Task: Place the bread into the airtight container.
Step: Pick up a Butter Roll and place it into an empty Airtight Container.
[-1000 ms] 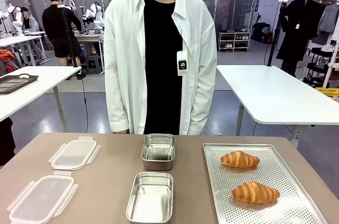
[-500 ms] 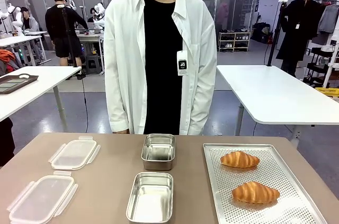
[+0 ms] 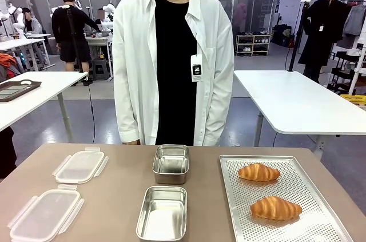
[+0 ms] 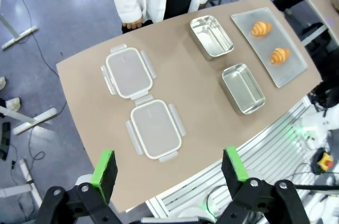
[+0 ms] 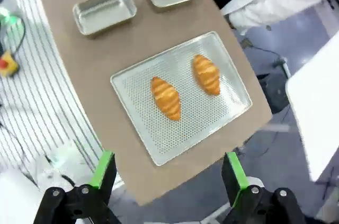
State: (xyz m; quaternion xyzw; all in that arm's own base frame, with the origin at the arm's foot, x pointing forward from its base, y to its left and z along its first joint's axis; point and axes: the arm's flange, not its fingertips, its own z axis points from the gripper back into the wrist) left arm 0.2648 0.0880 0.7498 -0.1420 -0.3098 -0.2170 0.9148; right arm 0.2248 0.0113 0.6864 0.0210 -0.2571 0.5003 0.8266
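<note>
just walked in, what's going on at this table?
Nothing is being handled yet. The far croissant and near croissant lie on the perforated tray at the robot's right. The far container and near container sit empty in the middle, with the far lid and near lid off to the left. The left gripper and right gripper hang open high above the table, holding nothing. The person stands at the far side, touching nothing.
</note>
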